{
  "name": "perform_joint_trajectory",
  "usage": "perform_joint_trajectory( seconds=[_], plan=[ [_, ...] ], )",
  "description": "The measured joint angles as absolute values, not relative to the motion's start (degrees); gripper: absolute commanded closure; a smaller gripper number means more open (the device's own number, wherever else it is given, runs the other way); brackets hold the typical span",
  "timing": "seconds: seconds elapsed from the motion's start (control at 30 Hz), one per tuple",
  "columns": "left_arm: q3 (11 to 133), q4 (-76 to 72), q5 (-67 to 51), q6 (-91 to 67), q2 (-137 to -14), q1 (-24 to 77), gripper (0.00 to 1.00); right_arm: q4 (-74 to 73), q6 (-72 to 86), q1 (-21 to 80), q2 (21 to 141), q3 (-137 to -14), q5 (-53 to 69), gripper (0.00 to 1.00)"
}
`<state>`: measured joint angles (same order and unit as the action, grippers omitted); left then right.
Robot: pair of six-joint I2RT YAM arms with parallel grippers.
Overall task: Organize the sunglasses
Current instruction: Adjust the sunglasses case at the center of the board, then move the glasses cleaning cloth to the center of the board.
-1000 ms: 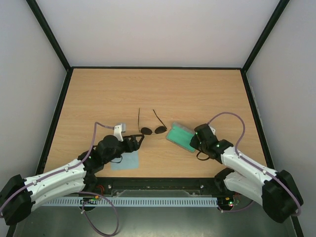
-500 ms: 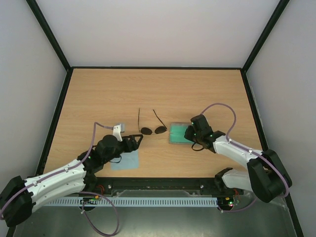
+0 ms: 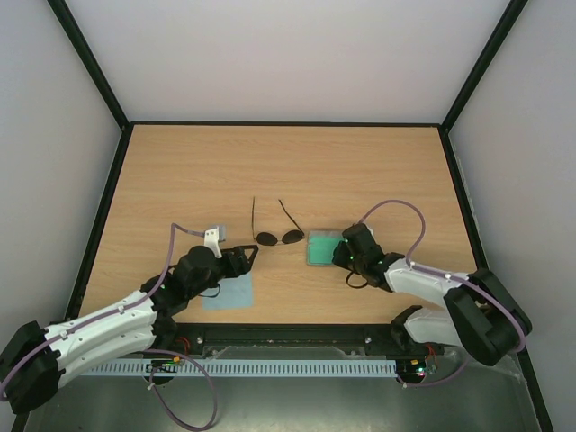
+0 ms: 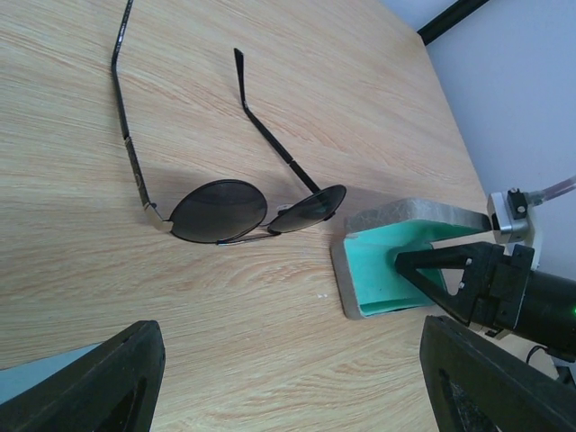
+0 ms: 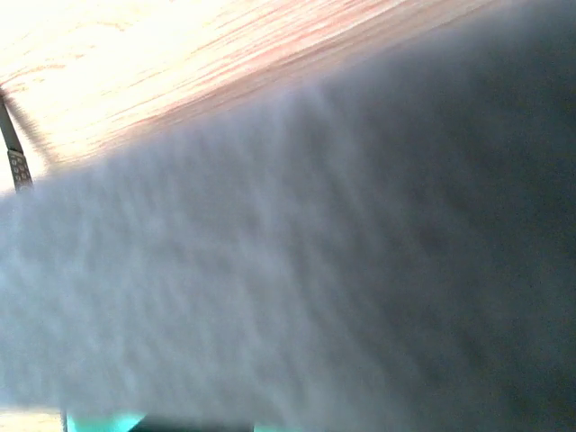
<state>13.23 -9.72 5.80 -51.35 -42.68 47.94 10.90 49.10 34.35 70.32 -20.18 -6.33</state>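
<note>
The sunglasses [image 3: 279, 237] lie open on the wooden table, round dark lenses toward me, temple arms pointing away; they also show in the left wrist view [image 4: 220, 210]. My left gripper [image 3: 243, 259] is open and empty, low over the table just near-left of them, its fingers wide apart [image 4: 292, 387]. The grey case [image 3: 324, 247] lies open just right of the sunglasses, green lining up [image 4: 387, 274]. My right gripper [image 3: 349, 252] is at the case's right edge, shut on it, one finger [image 4: 441, 270] over the lining. The grey lid [image 5: 297, 270] fills the right wrist view.
A light blue cloth [image 3: 228, 292] lies flat near the front edge under my left wrist, its corner in the left wrist view [image 4: 36, 373]. Black rails edge the table [image 3: 288, 162] and white walls surround it.
My right gripper has carried the case left toward the sunglasses, turned it square and lowered it onto the table. The left arm has barely moved.
</note>
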Motion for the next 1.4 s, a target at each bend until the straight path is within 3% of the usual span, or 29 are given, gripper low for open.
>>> perform_joint_trajectory(
  seconds=[0.47,0.53,0.63,0.8,1.0,1.1,1.3,1.4],
  plan=[
    [14.22,-7.92,7.18,-49.89,-43.66,44.62,0.16,16.62,47.27,34.48,84.31,-28.93,-15.79,0.79],
    [14.22,-7.66,7.38,-49.69,-43.66,43.9,0.14,16.91,46.92,34.46,85.8,-30.24,-16.21,0.78],
    [14.31,-6.33,7.66,-49.12,-43.27,42.37,0.04,16.91,46.39,34.48,86.43,-31.0,-16.4,0.69],
    [16.12,-0.38,8.93,-48.56,-41.3,38.5,0.0,12.82,45.28,35.88,75.05,-28.1,-17.54,0.57],
    [21.43,9.3,12.75,-49.36,-40.14,36.03,0.0,4.73,43.55,38.15,57.76,-28.73,-16.23,0.52],
    [22.74,13.04,14.35,-50.5,-39.7,35.07,0.01,1.5,42.52,41.54,58.11,-30.39,-13.04,0.52],
    [22.74,19.11,16.53,-53.45,-36.45,31.57,0.0,-2.72,41.41,55.18,70.46,-39.0,-8.16,0.58],
    [22.74,21.67,17.63,-55.11,-35.75,29.91,0.0,-2.98,40.99,59.11,77.1,-44.45,-7.62,0.66]
  ],
)
